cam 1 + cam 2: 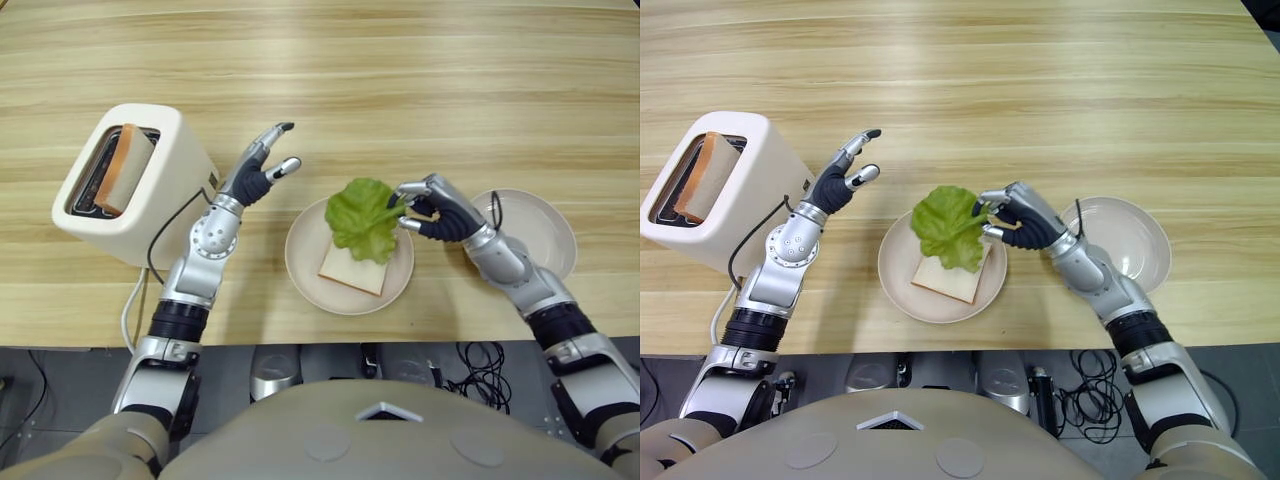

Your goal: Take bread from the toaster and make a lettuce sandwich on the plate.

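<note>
Bottom slice (pixel 352 272) lay on the plate (pixel 303 268) mid-frame with the lettuce (pixel 360 215) held above it, fingers of the right hand (pixel 447 210) apparently pinching its edge. Second slice (pixel 125 168) sat in the toaster (pixel 172 195), upper left; the left hand (pixel 255 172) hung open alongside.

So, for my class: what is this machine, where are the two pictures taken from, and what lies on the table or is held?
It is a humanoid robot. Both pictures come from a stereo camera on its head, looking down at the wooden table; they show one scene from slightly different spots. On the left stands a toaster with a bread slice in it. The left robot hand, open, is beside it. On the plate lies a second slice; the right robot hand pinches a lettuce leaf held above it. Another dish sits further right.
</note>
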Available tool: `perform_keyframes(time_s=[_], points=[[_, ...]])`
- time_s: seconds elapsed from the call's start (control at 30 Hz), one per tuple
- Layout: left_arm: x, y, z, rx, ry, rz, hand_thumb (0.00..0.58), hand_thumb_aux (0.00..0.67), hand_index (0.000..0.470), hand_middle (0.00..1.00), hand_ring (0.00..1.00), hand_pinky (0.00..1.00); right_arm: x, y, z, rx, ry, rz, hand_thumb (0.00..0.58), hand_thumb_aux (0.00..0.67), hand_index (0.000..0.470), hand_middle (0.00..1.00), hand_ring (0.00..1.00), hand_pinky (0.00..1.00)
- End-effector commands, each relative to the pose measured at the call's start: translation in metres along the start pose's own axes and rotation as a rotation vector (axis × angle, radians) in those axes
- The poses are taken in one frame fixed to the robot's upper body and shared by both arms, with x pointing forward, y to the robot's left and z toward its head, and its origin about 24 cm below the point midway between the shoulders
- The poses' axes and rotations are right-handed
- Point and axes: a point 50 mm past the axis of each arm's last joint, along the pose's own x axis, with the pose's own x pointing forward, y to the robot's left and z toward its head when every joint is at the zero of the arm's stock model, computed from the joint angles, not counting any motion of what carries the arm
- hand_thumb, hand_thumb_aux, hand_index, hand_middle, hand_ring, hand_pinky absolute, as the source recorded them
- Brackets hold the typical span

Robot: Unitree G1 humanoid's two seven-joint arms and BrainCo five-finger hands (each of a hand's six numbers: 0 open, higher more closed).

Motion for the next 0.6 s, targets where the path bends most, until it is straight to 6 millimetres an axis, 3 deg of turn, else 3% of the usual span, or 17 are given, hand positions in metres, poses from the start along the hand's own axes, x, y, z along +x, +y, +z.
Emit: perform_keyframes(time_s=[0.03, 0.27, 0.37, 0.6], points=[[-0.001, 0.001, -0.008, -0.014, 0.037, 0.007, 0.000, 0.000, 0.000, 0.00, 0.00, 0.00, 0.001, 0.009, 0.003, 0.139, 0.029, 0.086, 0.580, 0.670, 0.460, 1.00, 1.00, 1.00], [0.001, -0.013, -0.010, -0.031, 0.048, -0.032, 0.000, 0.000, 0.000, 0.00, 0.00, 0.00, 0.000, 0.017, -0.007, 0.248, 0.123, 0.156, 0.580, 0.670, 0.460, 1.00, 1.00, 1.00], [0.001, -0.015, -0.010, -0.032, 0.049, -0.039, 0.000, 0.000, 0.000, 0.00, 0.00, 0.00, -0.004, 0.021, -0.021, 0.203, 0.202, 0.183, 0.580, 0.670, 0.460, 1.00, 1.00, 1.00], [0.002, -0.020, -0.011, -0.034, 0.049, -0.060, 0.000, 0.000, 0.000, 0.00, 0.00, 0.00, 0.002, 0.030, -0.032, 0.116, 0.278, 0.248, 0.580, 0.670, 0.460, 1.00, 1.00, 1.00]])
